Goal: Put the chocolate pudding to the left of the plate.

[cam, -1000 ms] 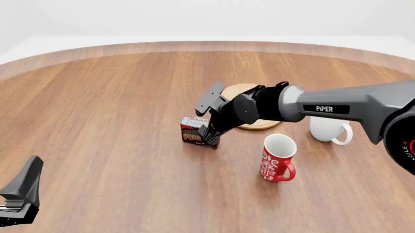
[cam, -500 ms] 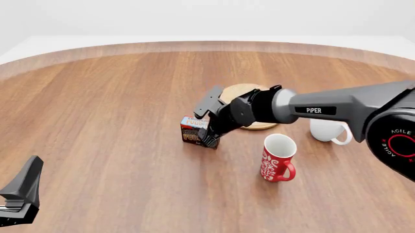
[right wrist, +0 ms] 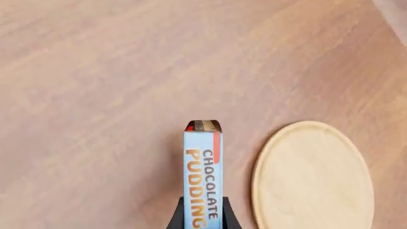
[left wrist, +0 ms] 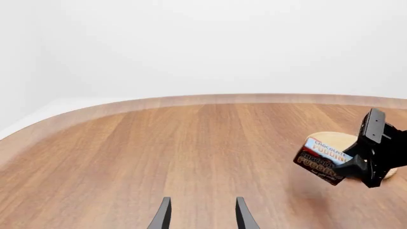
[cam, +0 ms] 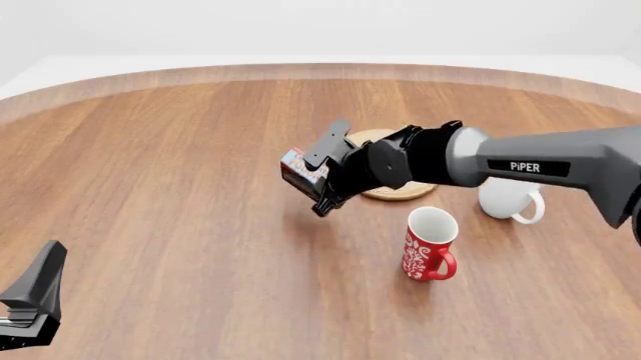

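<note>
Wood counter [cam: 150, 187]; right end effector [cam: 323, 180] clamped on chocolate pudding [cam: 303, 172], tilted, lifted just left of plate [cam: 401, 192]; left end effector [left wrist: 201, 217] open, empty.

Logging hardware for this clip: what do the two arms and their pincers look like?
The right arm is grey, rounded, with white "PIPER" lettering and a black wrist; its pincer is black with flat angular fingers. Of the left arm only a dark grey, angular pincer shows. No cables visible.

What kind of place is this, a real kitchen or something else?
Most likely a simulated tabletop test scene, not a kitchen: a bare wooden table against blank white surroundings, holding only a plate, two mugs, and a chocolate pudding gripped by the right gripper.
</note>
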Tool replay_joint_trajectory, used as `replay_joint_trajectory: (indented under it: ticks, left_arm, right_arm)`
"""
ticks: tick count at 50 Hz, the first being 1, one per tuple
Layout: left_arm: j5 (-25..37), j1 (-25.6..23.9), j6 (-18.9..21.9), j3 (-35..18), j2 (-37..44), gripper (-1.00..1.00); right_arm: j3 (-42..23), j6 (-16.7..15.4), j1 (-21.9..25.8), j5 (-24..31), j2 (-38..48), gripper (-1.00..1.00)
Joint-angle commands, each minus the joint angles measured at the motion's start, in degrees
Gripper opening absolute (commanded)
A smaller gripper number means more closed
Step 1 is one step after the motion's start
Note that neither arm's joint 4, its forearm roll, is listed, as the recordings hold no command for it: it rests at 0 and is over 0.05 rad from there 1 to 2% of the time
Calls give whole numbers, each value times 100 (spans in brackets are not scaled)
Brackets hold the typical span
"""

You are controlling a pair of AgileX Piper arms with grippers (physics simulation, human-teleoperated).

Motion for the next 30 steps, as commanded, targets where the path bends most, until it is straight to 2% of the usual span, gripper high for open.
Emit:
replay_joint_trajectory:
  ticks: [1, 12, 18, 30]
  left_arm:
    - [0, 0, 0, 0, 0, 100]
    - [0, 0, 0, 0, 0, 100]
    - [0, 0, 0, 0, 0, 100]
    - [0, 0, 0, 0, 0, 100]
  right_arm:
    - [142, 23, -85, 134, -659, -100]
    - [-167, -139, -219, 434, -1064, -100]
    - [-772, -184, -382, 812, -1005, -100]
    - [-1912, -304, -339, 1474, -563, -100]
